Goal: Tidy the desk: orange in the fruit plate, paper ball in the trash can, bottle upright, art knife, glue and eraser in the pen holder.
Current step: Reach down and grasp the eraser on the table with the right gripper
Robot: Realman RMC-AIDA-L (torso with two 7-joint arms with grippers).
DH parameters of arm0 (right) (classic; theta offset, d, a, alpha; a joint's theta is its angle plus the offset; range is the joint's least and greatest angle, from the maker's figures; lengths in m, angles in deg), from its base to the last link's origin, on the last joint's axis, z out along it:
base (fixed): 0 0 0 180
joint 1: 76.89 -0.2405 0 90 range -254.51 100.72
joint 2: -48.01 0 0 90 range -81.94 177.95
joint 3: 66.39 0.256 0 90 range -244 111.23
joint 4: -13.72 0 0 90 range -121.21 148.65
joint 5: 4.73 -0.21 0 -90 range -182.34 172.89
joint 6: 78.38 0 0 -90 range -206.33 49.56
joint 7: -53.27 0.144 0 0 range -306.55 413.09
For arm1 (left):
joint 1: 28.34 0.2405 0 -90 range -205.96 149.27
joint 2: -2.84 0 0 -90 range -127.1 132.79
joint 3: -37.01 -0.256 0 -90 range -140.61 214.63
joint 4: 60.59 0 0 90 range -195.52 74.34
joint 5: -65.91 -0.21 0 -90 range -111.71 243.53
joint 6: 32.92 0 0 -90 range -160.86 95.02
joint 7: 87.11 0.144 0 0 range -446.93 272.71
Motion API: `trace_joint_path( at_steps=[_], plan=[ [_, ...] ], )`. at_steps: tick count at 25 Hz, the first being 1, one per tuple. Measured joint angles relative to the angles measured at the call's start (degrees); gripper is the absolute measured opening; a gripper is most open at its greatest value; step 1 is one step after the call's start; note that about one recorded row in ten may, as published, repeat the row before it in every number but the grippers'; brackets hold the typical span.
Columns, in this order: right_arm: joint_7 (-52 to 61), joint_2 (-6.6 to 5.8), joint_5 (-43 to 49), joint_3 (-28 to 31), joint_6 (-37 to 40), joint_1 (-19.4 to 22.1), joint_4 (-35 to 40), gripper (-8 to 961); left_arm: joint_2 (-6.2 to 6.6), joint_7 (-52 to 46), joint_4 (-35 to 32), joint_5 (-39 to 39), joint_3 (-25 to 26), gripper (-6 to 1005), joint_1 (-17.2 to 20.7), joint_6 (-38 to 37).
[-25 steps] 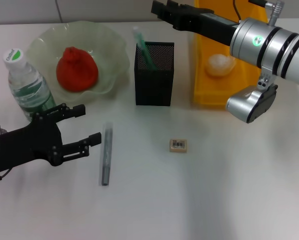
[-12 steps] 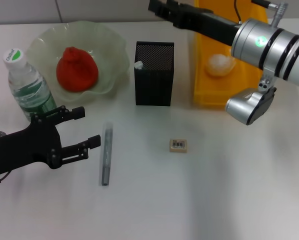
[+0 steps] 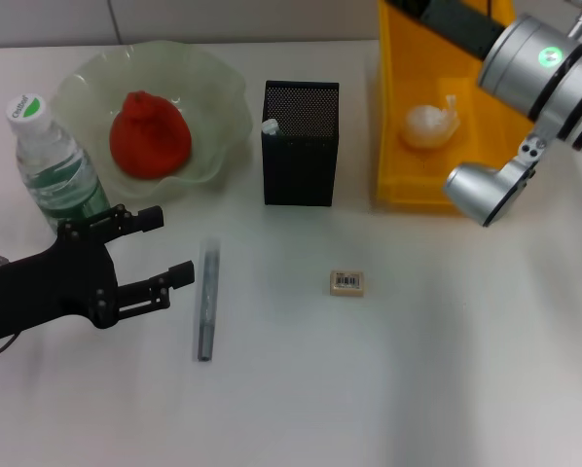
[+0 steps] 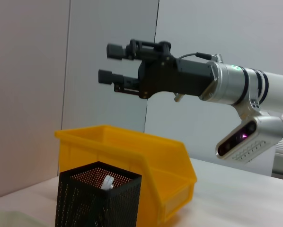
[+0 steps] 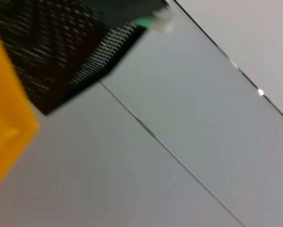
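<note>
The orange (image 3: 150,133) lies in the green fruit plate (image 3: 213,88). Beside it the bottle (image 3: 53,170) stands upright. The black mesh pen holder (image 3: 300,156) holds the glue, only its white tip (image 3: 269,125) showing. A paper ball (image 3: 429,126) rests in the yellow trash can (image 3: 393,146). On the table lie the grey art knife (image 3: 206,302) and the eraser (image 3: 346,282). My left gripper (image 3: 174,243) is open, just left of the knife. My right gripper (image 4: 112,63) is open and empty, high above the trash can in the left wrist view.
The right arm's silver forearm (image 3: 544,68) hangs over the trash can's right side. In the right wrist view the pen holder (image 5: 51,47) and a corner of the trash can (image 5: 4,118) show against the wall. The table's front half holds only the knife and eraser.
The glue has dropped into the pen holder until only its tip shows. My right gripper has pulled back and to the right, its jaws out of the head view. The left arm barely moved.
</note>
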Motion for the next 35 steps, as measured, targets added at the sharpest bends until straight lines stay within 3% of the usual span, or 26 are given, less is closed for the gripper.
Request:
trace_joint_path(
  at_steps=[15, 26, 30, 34, 35],
  plan=[
    [28.1, -0.06, -9.7, 2.2, 15.3, 0.3, -5.3, 562, 0.15, 0.4, -0.1, 0.1, 1.2, 799, -0.2, -0.9],
    [64.7, 0.0, -10.1, 3.5, 16.8, 0.2, -8.0, 563, 0.17, 0.5, 0.0, 0.4, 1.6, 798, -0.1, -1.2],
    [84.3, 0.04, -11.4, 5.5, 16.8, -0.2, -8.9, 563, 0.18, 0.5, 0.1, 0.5, 1.6, 799, 0.0, -1.2],
    [95.4, 0.04, -11.5, 6.2, 16.8, -0.2, -9.4, 563, 0.17, 0.5, 0.1, 0.5, 1.6, 799, 0.1, -1.2],
    [103.3, 0.02, -11.4, 6.2, 16.7, -0.2, -9.9, 563, 0.17, 0.5, 0.1, 0.5, 1.6, 799, 0.1, -1.2]
  ],
)
